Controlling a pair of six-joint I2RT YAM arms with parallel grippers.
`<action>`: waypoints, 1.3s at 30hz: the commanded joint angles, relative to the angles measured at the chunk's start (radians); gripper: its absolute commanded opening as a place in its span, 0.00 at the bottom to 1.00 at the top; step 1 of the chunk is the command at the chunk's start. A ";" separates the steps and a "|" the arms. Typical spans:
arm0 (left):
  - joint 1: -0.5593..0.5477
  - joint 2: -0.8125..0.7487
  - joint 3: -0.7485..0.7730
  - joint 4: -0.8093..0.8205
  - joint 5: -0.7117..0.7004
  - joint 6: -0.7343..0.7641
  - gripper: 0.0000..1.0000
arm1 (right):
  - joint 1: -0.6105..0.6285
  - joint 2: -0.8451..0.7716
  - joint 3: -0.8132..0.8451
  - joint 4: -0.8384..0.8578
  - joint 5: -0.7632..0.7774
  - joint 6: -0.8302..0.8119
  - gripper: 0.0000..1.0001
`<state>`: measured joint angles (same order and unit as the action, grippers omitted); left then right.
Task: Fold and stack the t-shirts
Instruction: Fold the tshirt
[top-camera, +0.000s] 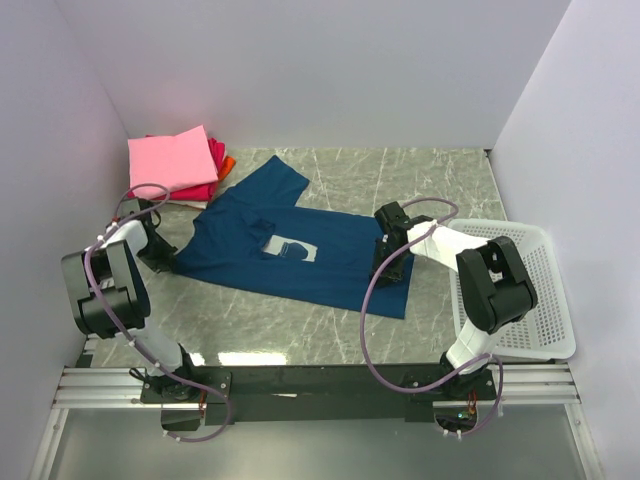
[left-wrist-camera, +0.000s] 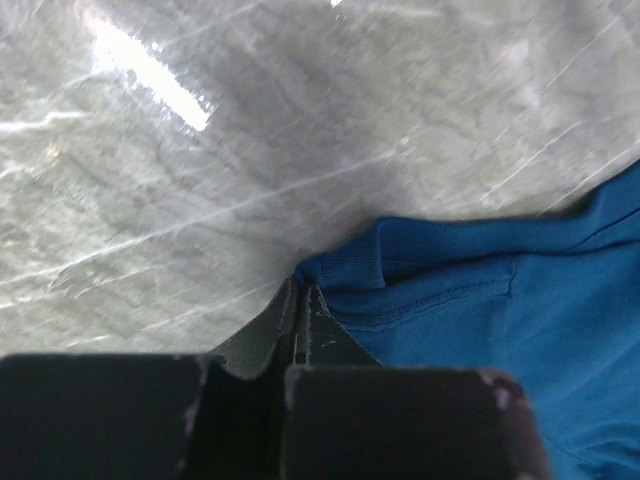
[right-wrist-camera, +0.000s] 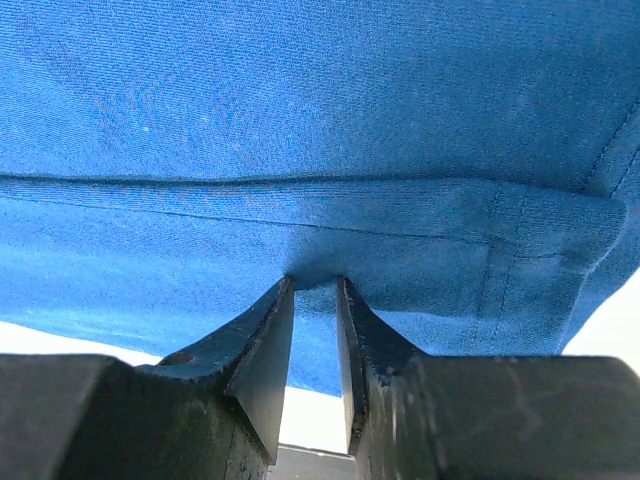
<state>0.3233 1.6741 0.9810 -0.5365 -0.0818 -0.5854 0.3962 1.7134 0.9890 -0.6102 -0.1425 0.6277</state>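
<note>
My left claw (left-wrist-camera: 300, 297) is closed tight. Its tips meet on a ribbed edge of the dark blue t-shirt (top-camera: 335, 255), which bunches right at them and spreads away to their right. My right claw (right-wrist-camera: 314, 287) is parted only narrowly, its tips resting on the shirt. The shirt lies spread on the marble table (top-camera: 420, 180) between the two claws. Beyond the left claw sits the folded stack (top-camera: 205, 175), with a pink t-shirt (top-camera: 172, 158) on top.
</note>
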 joint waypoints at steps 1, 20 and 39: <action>0.017 0.039 0.021 0.046 0.017 -0.004 0.00 | 0.003 0.081 -0.076 -0.053 0.073 -0.020 0.32; 0.095 0.032 0.039 0.072 0.063 0.045 0.00 | 0.004 0.109 -0.047 -0.082 0.087 -0.005 0.32; 0.068 -0.129 0.094 -0.040 -0.013 0.036 0.67 | 0.049 -0.015 0.079 -0.190 0.113 -0.026 0.43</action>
<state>0.4091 1.6569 1.0416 -0.5476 -0.0330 -0.5606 0.4305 1.7302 1.0405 -0.6857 -0.1020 0.6289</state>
